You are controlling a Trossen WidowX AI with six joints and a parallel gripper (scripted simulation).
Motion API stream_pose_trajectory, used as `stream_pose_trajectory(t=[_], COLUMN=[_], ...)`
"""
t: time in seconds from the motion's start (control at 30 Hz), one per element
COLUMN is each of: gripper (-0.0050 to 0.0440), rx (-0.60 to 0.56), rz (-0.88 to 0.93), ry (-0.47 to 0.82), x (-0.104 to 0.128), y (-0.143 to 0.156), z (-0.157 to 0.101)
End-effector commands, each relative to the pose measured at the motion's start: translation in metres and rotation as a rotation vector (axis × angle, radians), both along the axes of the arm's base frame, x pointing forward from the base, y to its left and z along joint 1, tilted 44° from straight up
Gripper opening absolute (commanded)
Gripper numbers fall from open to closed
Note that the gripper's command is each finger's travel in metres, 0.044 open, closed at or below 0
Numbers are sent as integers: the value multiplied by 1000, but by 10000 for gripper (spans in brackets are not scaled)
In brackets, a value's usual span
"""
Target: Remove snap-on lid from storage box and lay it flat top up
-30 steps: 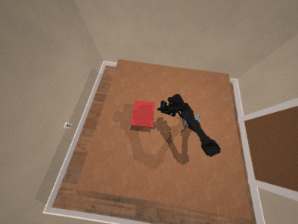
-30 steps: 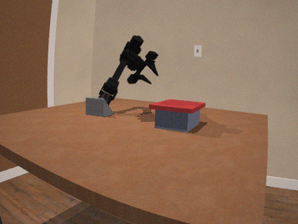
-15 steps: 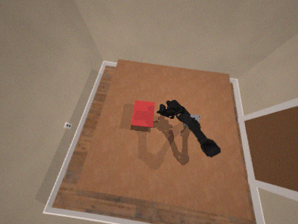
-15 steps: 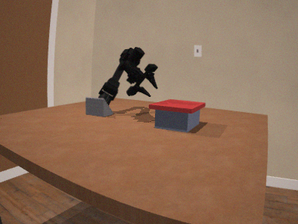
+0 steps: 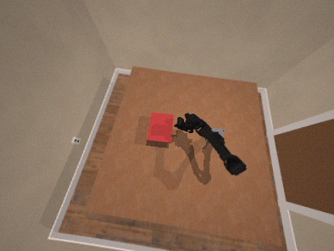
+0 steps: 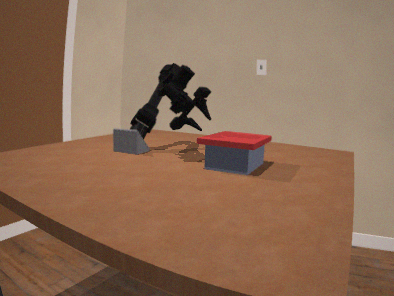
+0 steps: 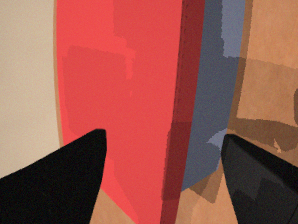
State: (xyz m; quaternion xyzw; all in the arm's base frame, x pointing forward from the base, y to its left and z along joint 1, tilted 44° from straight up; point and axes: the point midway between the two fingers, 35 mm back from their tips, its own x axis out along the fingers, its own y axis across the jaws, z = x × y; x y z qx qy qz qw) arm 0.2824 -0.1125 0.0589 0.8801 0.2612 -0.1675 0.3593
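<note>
Red and flat, the square plastic lid sits snapped on top of the blue-grey storage box. The box stands on the brown wooden counter, near its middle. In the exterior view the black robot arm rises from its grey wedge-shaped base on the left and bends over toward the box. The black gripper hangs in the air just left of the lid and a little above it, not touching it. Its two pointed fingers stand about half open and have nothing between them. In the wrist view the lid's near edge shows between the fingers, farther off.
</note>
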Motion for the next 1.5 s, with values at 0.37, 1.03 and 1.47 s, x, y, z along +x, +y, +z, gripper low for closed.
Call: stream_pose_trajectory(t=[0.37, 1.03, 1.47], gripper=[235, 235, 184], rx=[2, 6, 8], rz=[-1, -3, -5], ry=[11, 6, 3], x=[16, 39, 45], y=[7, 19, 23], z=[-14, -27, -30])
